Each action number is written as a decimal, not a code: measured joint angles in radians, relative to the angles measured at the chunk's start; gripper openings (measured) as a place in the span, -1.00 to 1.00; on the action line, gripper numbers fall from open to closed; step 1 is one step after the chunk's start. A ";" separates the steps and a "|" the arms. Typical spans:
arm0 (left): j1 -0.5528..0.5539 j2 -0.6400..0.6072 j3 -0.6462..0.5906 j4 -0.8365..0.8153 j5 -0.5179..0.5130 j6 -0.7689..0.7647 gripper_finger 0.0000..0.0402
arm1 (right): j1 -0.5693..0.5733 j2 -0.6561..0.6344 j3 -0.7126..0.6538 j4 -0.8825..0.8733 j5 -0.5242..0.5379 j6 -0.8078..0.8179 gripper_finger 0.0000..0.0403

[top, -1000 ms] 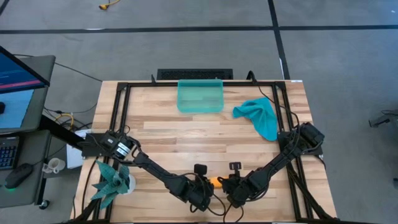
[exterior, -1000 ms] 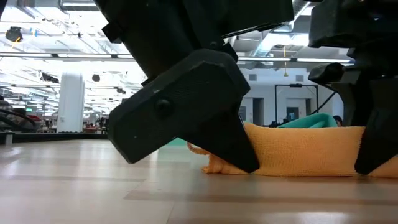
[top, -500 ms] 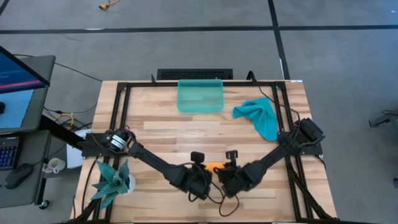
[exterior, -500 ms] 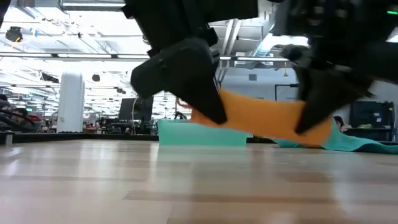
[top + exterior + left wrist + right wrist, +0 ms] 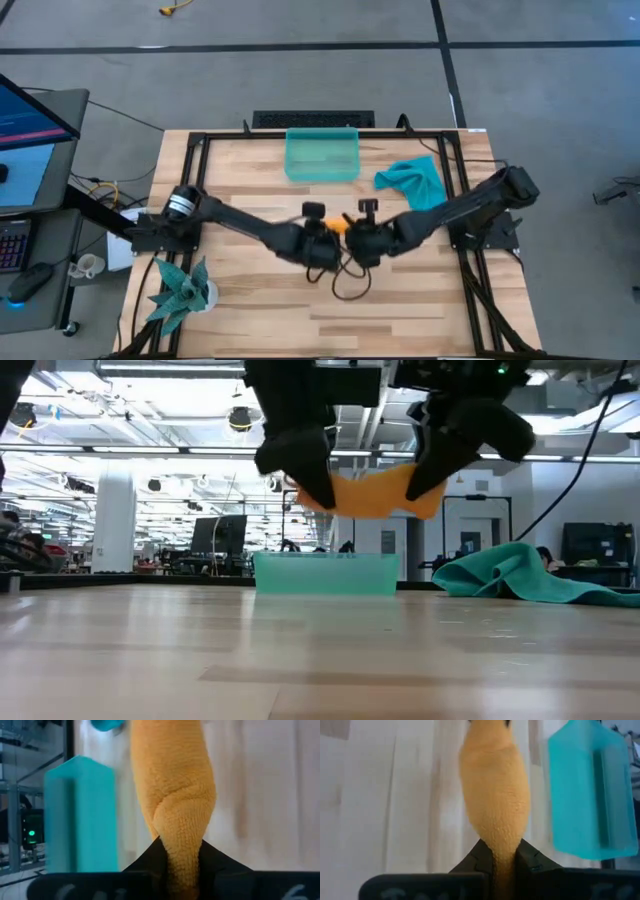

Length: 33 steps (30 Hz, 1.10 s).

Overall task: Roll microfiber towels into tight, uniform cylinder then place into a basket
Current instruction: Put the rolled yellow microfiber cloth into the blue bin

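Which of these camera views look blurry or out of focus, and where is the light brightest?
Left wrist view: the basket is smeared, while the orange towel stays sharp at the left tool. Right wrist view: basket soft-edged, table washed pale, towel pinched in the right tool. Low view: ceiling lights glare brightly and both tools read as dark silhouettes. High view: evenly lit, slight smear at the tools.

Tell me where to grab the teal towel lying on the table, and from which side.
Grip the raised, bunched hump of the teal towel, coming from above. It lies crumpled in a loose heap, so its flat trailing edges hug the wood and probably give the fingers little to pinch.
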 joint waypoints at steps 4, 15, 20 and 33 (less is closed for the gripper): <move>0.079 -0.057 0.000 -0.007 0.032 0.075 -0.83 | -0.094 -0.077 -0.023 0.057 -0.090 -0.142 -0.78; 0.375 -0.192 -0.002 0.057 0.203 0.253 -0.83 | -0.477 -0.150 -0.015 0.186 -0.388 -0.390 -0.78; 0.528 -0.177 0.001 0.140 0.323 0.351 -0.84 | -0.654 -0.150 -0.015 0.258 -0.537 -0.511 -0.78; 0.794 -0.096 -0.003 0.351 0.469 0.432 -0.84 | -0.912 0.085 0.023 0.450 -0.670 -0.680 -0.78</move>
